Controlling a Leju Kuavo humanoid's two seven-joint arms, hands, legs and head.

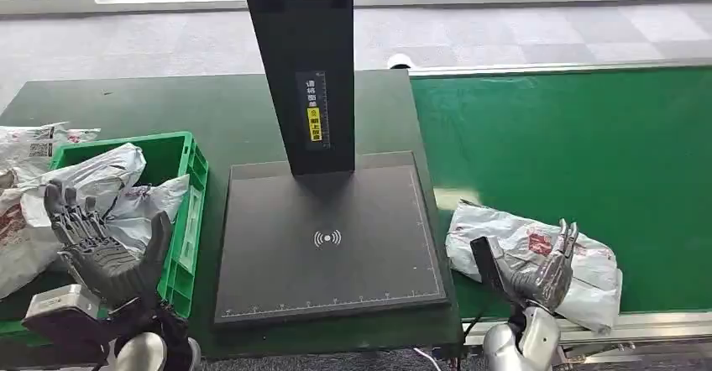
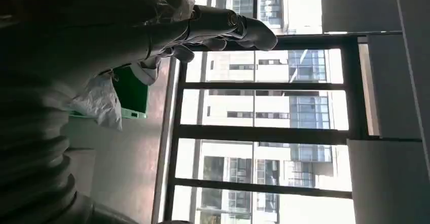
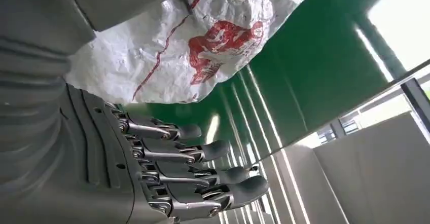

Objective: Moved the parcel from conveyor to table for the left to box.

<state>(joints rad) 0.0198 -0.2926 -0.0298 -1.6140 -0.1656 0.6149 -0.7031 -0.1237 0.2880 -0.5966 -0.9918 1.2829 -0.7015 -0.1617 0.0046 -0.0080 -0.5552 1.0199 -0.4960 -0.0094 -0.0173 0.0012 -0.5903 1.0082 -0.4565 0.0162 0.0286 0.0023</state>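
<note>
A white plastic parcel (image 1: 537,258) with red print lies on the green conveyor belt (image 1: 588,153) near its front edge. My right hand (image 1: 537,272) hovers in front of it, fingers spread and pointing up, holding nothing; in the right wrist view the parcel (image 3: 192,46) sits just beyond the straight fingers (image 3: 203,168). My left hand (image 1: 101,249) is raised with fingers apart, empty, above the green box (image 1: 189,195), which holds several white parcels (image 1: 109,182). In the left wrist view the left hand's fingertips (image 2: 238,29) stand against windows.
A black scanner stand with a flat base plate (image 1: 332,237) and a tall black post (image 1: 306,69) stands between box and conveyor on the dark green table (image 1: 168,107). More white parcels (image 1: 34,144) lie left of the box.
</note>
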